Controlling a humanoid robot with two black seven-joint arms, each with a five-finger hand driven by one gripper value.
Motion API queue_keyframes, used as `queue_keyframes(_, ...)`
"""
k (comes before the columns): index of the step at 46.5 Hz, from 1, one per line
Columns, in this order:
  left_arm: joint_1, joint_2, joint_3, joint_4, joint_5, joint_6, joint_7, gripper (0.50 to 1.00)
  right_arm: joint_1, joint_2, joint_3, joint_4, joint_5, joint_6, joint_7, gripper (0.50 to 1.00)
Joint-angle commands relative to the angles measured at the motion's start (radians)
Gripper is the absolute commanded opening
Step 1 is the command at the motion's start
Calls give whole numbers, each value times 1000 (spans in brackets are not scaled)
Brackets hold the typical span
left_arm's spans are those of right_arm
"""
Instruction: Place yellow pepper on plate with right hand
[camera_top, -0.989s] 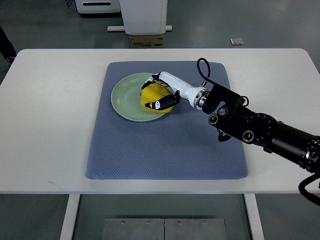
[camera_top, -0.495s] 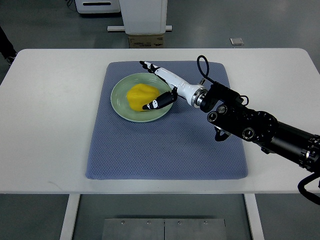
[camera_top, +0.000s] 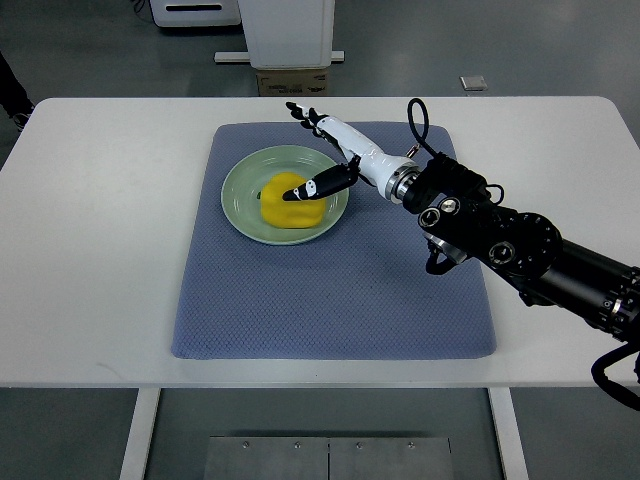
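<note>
The yellow pepper (camera_top: 290, 201) lies on the pale green plate (camera_top: 240, 190), a little right of its middle. My right hand (camera_top: 305, 150) hangs over the plate's far right rim, fingers spread and holding nothing. Its black-tipped thumb (camera_top: 312, 187) reaches over the pepper's top, and the other fingertips (camera_top: 300, 110) point away past the plate's far edge. The right arm (camera_top: 520, 250) comes in from the right edge across the mat. My left arm does not show.
The plate rests on a blue-grey mat (camera_top: 330, 290) spread over the white table (camera_top: 90, 230). Beyond the table's far edge stand a white machine base (camera_top: 288, 35) and a small cardboard box (camera_top: 293, 82).
The hand let go of the pepper, which now lies on the plate. The fingers opened and the hand lifted back toward the plate's far right rim.
</note>
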Motion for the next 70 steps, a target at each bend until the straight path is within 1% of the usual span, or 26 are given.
queue_keyframes(1,-1,0,0,0,0,1,0,1000,0,0,11,0,32,0,2,998)
queue_keyframes(8,0,0,0,-1,0,1,0,1000,-37,-3,74,2,86,0,0,998)
queue_keyframes(18,0,0,0,0,0,-1,0,1000,-83,-60,112,2,157,-2,2,998)
queue_keyframes(27,0,0,0,0,0,-1,0,1000,-109,-124,140,0,253,-8,17,998)
queue_keyframes(35,0,0,0,0,0,-1,0,1000,-157,-155,268,0,279,-8,9,998)
queue_keyframes(50,0,0,0,-1,0,1,0,1000,-247,-155,469,-2,279,-8,8,1000)
queue_keyframes(61,0,0,0,-1,0,1,0,1000,-282,-150,537,-12,279,-9,11,1000)
queue_keyframes(70,0,0,0,0,0,1,0,1000,-301,-127,624,-26,279,-8,12,1000)
